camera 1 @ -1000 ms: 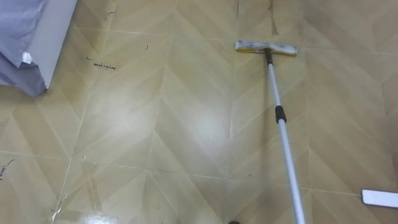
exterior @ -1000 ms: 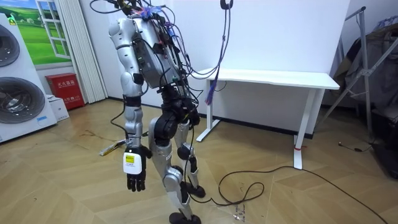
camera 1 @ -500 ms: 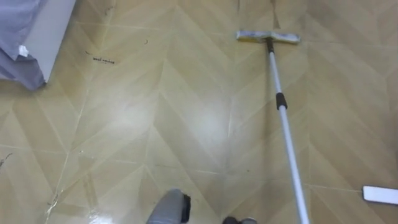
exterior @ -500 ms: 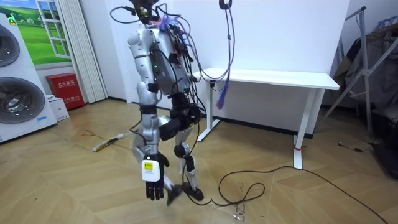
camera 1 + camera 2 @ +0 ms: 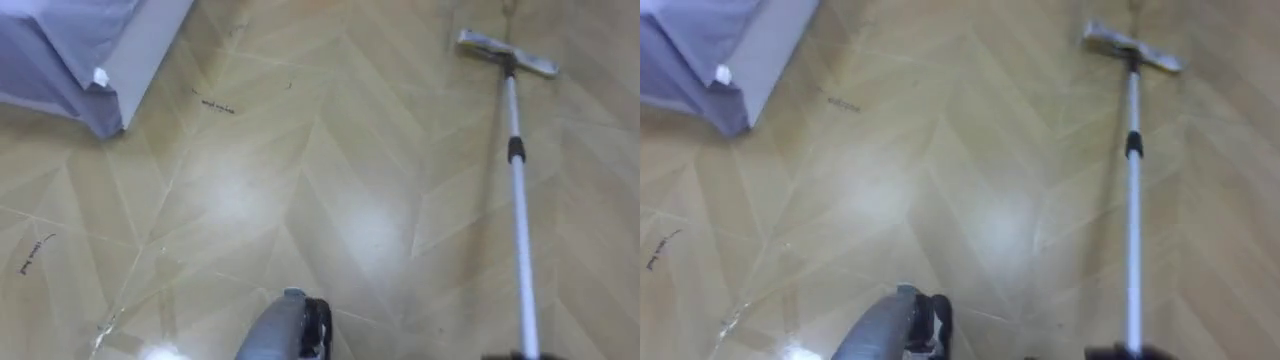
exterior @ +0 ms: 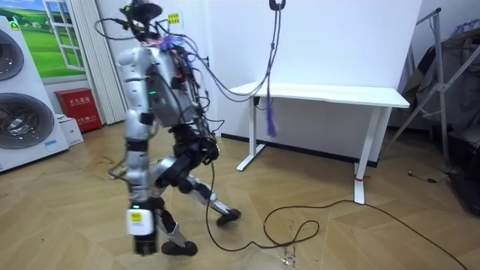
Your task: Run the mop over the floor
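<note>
The mop [image 5: 517,190] is seen with its head on the floor [image 5: 330,180], ahead and to the right. Its head [image 5: 505,52] is farthest off and its pole runs back toward the lower edge of the eye views. It is held by the right hand. In the room view the robot is caught mid-stride, leaning forward, one leg stretched out behind. The left hand [image 6: 144,240] hangs low beside the near leg. Whether it is spread or closed cannot be told through the blur, and no mop is seen in it.

The pick-up is judged already done, and here the trouble is expected. A thin round pole held in the right hand could be turned by a careless touch, or knocked if the next step lands to the right. No bend is needed to reach it, but with the body already pitched forward, balance could be lost.

Room is generous. A wide bare stretch of floor lies between the mop and the draped corner [image 5: 90,60] at upper left, which is well apart from the pole. In the room view the desk [image 6: 330,94] stands well off to the right and the washing machines [image 6: 22,112] close the left edge.
</note>
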Tool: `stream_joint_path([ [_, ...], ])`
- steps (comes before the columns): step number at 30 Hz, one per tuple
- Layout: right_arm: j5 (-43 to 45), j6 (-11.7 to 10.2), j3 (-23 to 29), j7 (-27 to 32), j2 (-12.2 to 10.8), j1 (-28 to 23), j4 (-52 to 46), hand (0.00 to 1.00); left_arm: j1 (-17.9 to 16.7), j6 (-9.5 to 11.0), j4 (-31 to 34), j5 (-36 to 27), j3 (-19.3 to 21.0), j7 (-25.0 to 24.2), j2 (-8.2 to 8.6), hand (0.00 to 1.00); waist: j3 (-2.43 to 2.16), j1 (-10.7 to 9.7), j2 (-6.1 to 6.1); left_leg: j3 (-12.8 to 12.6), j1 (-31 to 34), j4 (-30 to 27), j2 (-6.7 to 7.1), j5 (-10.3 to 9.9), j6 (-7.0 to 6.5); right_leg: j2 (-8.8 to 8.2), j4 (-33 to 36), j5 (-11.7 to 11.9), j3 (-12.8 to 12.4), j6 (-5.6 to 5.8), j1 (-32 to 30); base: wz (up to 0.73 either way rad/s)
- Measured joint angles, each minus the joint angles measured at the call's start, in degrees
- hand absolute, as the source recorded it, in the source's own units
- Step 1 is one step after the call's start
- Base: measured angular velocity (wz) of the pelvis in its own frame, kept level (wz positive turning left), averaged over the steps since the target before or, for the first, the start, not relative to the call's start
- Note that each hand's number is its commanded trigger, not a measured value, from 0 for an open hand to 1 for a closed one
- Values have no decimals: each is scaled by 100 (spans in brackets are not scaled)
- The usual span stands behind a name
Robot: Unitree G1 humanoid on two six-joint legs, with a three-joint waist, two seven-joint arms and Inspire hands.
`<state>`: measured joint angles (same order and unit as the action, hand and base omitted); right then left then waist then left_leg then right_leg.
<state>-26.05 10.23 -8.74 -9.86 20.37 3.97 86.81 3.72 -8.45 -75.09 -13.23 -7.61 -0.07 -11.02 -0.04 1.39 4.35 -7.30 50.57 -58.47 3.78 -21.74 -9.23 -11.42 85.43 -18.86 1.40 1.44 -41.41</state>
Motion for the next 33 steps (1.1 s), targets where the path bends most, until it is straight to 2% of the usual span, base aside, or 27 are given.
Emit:
stream_joint_path([
  [2,-40,-17,-127,225,-166,-337,-77,100,127,56,199,-107,74,205,36,0,38,-143,268,63,-161,76,-15,-193,-66,300,435,41,-208,41,-784,-8],
  [3,-41,-19,-127,277,-227,-381,-90,100,151,105,224,-153,80,248,31,0,39,-189,296,62,-204,136,-3,-217,-62,331,375,34,-233,48,-971,-6],
  [6,-36,-10,-121,385,-482,-633,-259,100,103,256,235,-300,38,331,79,0,27,-302,317,52,-484,561,48,-253,-17,353,-1114,-36,-236,130,-1321,-27],
  [8,122,4,-122,395,-521,-620,-262,100,-196,226,234,-270,16,327,93,0,32,-230,224,113,-791,831,60,-321,115,380,-2973,7,-199,89,-1107,-57],
  [10,362,113,-95,490,-499,-435,-261,100,-438,113,165,-231,40,362,64,0,50,-144,114,274,-988,801,60,-463,288,390,-3440,180,4,-5,-909,-61],
  [11,550,230,-20,574,-477,-231,-224,100,-501,-14,65,-236,72,392,62,0,66,-51,61,459,-1042,622,27,-523,390,394,-3387,92,257,-150,-803,-58],
  [12,648,302,9,605,-458,-66,-191,100,-513,-65,8,-238,63,405,48,0,84,-14,26,472,-1021,436,-27,-517,421,409,-3348,20,320,-228,-759,-46],
  [13,800,444,38,635,-396,268,-163,100,-505,-168,-28,-239,57,438,3,0,107,70,-66,423,-868,-177,-170,-396,625,508,-3165,-207,337,-351,-709,-39],
  [14,875,565,31,667,-298,647,-168,100,-496,-205,-29,-334,31,483,-40,0,115,226,-159,414,-600,-941,-346,-72,817,646,-2967,-384,331,-430,-679,-39],
  [15,908,604,2,673,-244,867,-177,100,-485,-191,-14,-429,-13,503,-68,0,122,322,-241,421,-459,-1267,-410,179,840,704,-2876,-456,305,-481,-675,-44],
  [17,966,570,-225,653,-66,1848,-380,100,-395,-78,113,-663,-256,564,-231,0,216,600,-612,458,178,-2262,-501,1690,1036,868,-2652,-632,173,-613,-618,-36],
  [18,951,522,-271,641,-20,2048,-462,100,-397,-45,152,-673,-319,564,-265,0,256,646,-721,501,345,-2486,-522,2054,1099,909,-2629,-646,197,-641,-596,-25],
  [19,871,359,-317,586,68,2362,-587,100,-396,-13,208,-703,-419,559,-340,0,251,735,-780,608,708,-2947,-520,2369,1217,997,-2535,-748,202,-752,-578,-21],
  [20,850,245,-338,532,145,2615,-735,100,-400,-6,236,-683,-419,549,-373,0,293,862,-877,607,1061,-3398,-551,2221,1099,1060,-2458,-868,199,-797,-523,-17],
  [21,789,271,-336,495,187,2727,-741,100,-408,-10,248,-655,-416,528,-372,0,304,924,-904,604,1207,-3467,-564,2085,1036,1086,-2465,-909,204,-799,-481,-6],
  [22,672,348,-357,456,226,2811,-711,100,-464,-33,307,-608,-390,445,-374,0,314,1018,-959,497,1353,-3219,-615,1783,1002,1097,-2507,-1002,220,-780,-345,15],
  [23,589,326,-376,450,225,2734,-701,100,-581,-81,406,-555,-385,357,-371,0,313,1014,-938,416,1293,-2474,-643,1509,1003,1092,-2568,-1120,248,-732,-159,23],
  [24,569,278,-402,437,229,2637,-719,100,-630,-101,426,-511,-385,310,-369,0,301,1003,-912,393,1194,-1939,-645,1409,1006,1088,-2608,-1171,269,-713,-60,31],
  [25,520,222,-470,377,245,2444,-746,100,-663,-127,414,-458,-385,232,-368,0,276,995,-811,416,926,-695,-638,1335,1002,1071,-2710,-1291,358,-677,116,29],
  [26,425,201,-546,353,245,2223,-750,100,-604,-154,410,-457,-376,192,-372,0,275,972,-718,392,662,167,-618,1020,883,1047,-2764,-1434,398,-601,281,30],
  [27,398,181,-578,342,237,2083,-750,100,-574,-167,406,-457,-378,180,-373,0,261,959,-696,315,583,376,-593,845,780,986,-2787,-1498,425,-557,334,55],
  [28,355,162,-573,311,235,1820,-666,100,-524,-172,410,-464,-380,146,-339,0,190,850,-573,163,531,430,-511,601,458,875,-2741,-1595,464,-455,385,84],
  [29,243,124,-570,325,218,1551,-535,100,-379,-166,409,-467,-392,112,-307,0,188,751,-465,7,489,360,-435,443,226,773,-2348,-1541,378,-346,321,89],
  [30,204,106,-570,314,181,1414,-436,100,-313,-151,411,-461,-391,98,-305,0,177,732,-438,-145,429,315,-425,346,139,696,-2078,-1457,307,-195,255,77],
  [31,197,100,-562,292,162,1193,-260,100,-264,-113,431,-458,-375,95,-275,0,115,672,-304,-294,315,200,-405,135,10,631,-1631,-1179,199,7,135,37],
  [32,185,72,-584,338,171,998,-138,100,-261,-81,449,-460,-376,112,-230,0,51,664,-192,-350,154,158,-370,-54,-43,662,-1295,-821,30,87,74,20],
  [33,186,65,-595,401,176,904,-133,100,-261,-82,452,-460,-376,128,-207,0,35,662,-134,-345,60,172,-328,-129,-52,691,-1170,-617,-16,97,57,0],
])
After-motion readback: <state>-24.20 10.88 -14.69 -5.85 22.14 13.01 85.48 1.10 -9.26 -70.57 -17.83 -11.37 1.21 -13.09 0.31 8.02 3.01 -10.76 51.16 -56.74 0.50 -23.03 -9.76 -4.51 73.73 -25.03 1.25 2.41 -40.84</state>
